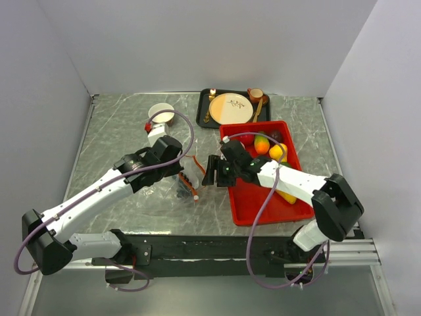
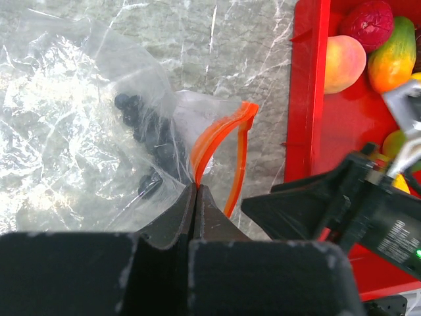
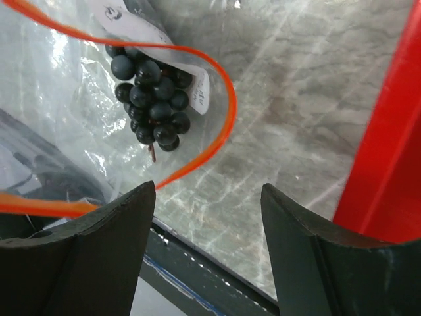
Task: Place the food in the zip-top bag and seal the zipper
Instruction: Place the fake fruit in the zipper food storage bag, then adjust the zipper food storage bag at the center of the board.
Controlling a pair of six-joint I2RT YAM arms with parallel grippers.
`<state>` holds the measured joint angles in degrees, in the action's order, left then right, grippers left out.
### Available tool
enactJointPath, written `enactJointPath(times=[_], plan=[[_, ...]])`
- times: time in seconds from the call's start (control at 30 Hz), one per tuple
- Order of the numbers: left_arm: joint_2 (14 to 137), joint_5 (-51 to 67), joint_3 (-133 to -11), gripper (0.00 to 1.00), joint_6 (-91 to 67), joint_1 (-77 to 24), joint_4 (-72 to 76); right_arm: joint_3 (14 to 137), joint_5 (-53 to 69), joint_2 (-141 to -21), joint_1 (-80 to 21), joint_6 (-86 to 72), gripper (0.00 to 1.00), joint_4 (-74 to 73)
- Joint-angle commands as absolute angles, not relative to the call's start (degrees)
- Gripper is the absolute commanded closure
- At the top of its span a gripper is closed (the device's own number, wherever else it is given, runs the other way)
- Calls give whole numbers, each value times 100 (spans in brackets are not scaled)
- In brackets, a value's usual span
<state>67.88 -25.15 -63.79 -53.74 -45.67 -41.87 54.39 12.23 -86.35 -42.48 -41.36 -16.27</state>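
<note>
The zip-top bag (image 1: 184,189) lies between the two grippers, its mouth held open. My left gripper (image 2: 195,187) is shut on the orange-red zipper (image 2: 217,135) at the bag's rim. A dark grape bunch (image 3: 151,99) lies inside the bag and also shows in the left wrist view (image 2: 141,128). My right gripper (image 3: 208,196) is open and empty, just outside the bag's mouth by the zipper loop (image 3: 220,125). The peach (image 2: 343,62), red apple (image 2: 371,23), mango (image 2: 393,56), lemon (image 1: 277,153) and plum (image 1: 275,136) lie in the red tray (image 1: 245,201).
A black tray with a cream plate (image 1: 230,107), cutlery and a brown cup stands behind the red tray. A white bowl (image 1: 161,113) sits at the back left. The red tray's left wall (image 3: 388,151) is close on the right of my right gripper.
</note>
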Motion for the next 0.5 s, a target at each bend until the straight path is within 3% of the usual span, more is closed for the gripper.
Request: enactJointPath(times=[0.0, 0.27, 0.37, 0.4, 0.47], plan=[[6680, -2602, -6566, 99, -5449, -4553, -4131, 5756, 1433, -9017, -4227, -4298, 29, -1222], [6513, -2593, -6390, 99, -5511, -4553, -4078, 6240, 1406, -9826, -4236, -4517, 38, -1380], [6504, -2584, -6354, 99, -5511, -4535, -4061, 6223, 1573, -9862, -4228, -4553, 63, -1082], [6504, -2593, -6363, 99, -5511, -4544, -4069, 6162, 1599, -9827, -4228, -4570, 80, -1011], [6513, -2654, -6381, 99, -5493, -4544, -4148, 6152, 1600, -9607, -4228, -4527, 93, -853]])
